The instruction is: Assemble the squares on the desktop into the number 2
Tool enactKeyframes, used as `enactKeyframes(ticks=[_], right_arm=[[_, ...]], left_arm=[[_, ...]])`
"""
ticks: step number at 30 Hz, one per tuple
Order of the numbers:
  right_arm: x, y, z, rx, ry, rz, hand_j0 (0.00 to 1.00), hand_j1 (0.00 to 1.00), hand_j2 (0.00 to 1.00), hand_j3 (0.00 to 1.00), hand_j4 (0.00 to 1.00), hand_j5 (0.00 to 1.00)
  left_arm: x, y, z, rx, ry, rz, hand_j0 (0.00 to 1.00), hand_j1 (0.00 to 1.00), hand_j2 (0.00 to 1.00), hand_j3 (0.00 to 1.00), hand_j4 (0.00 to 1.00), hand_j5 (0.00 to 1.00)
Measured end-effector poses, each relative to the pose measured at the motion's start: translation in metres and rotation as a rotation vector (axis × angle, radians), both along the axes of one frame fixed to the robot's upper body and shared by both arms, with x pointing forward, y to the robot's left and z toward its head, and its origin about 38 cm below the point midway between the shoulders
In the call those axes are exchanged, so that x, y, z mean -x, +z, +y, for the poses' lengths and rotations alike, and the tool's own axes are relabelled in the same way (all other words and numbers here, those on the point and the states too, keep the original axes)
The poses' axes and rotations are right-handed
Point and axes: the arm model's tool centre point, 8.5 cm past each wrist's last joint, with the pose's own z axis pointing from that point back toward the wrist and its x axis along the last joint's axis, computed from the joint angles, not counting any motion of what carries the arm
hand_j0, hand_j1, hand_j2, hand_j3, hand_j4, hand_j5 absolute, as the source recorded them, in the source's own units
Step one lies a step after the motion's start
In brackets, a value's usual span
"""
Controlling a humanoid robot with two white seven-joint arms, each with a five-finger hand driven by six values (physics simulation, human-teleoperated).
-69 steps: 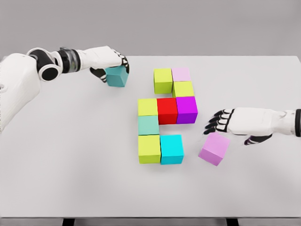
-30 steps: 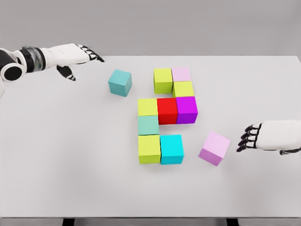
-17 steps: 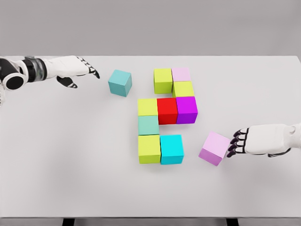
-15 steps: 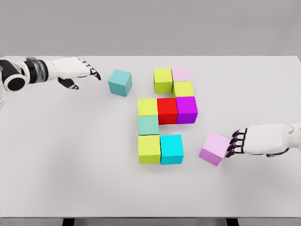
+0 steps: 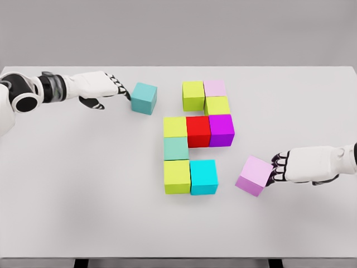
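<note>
1. Firstly, right hand (image 5: 298,166): enters from the right edge, lying low over the tabletop (image 5: 83,184); dark-tipped fingers (image 5: 277,167) loosely extended, tips touching the right face of the pink-violet cube (image 5: 254,175); nothing gripped.
2. Left hand (image 5: 100,86): enters from the upper left; fingers (image 5: 121,89) stretched out and relaxed, tips at or just beside the left face of the teal cube (image 5: 144,98); contact cannot be confirmed; nothing gripped.
3. Pink-violet cube: loose, turned at an angle, lower right of the cluster, just apart from the cyan cube (image 5: 203,177).
4. Teal cube: loose, slightly turned, upper left of the cluster, near the upper yellow-green cube (image 5: 193,95).
5. Cluster, top row: upper yellow-green cube with pale pink cube (image 5: 215,88) touching its right side.
6. Cluster, second step: second yellow-green cube (image 5: 217,105) directly below the pale pink cube.
7. Cluster, middle row, left to right: yellow-green cube (image 5: 175,127), red cube (image 5: 198,131), magenta cube (image 5: 221,130), all touching.
8. Cluster, left column downward: mint-green cube (image 5: 176,148), then lowest yellow-green cube (image 5: 177,176).
9. Cluster, bottom row: cyan cube touching the right side of the lowest yellow-green cube.
10. Tabletop: plain white, grey wall behind.
</note>
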Motion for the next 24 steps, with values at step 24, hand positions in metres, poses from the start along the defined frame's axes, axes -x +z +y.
enactKeyframes(ticks=[24], right_arm=[[-0.01, 0.01, -0.001, -0.005, -0.011, -0.04, 0.95, 0.95, 0.95, 0.95, 0.95, 0.95]], left_arm=[[0.014, -0.006, -0.027, 0.021, -0.082, 0.0, 0.79, 0.79, 0.79, 0.79, 0.79, 0.79]])
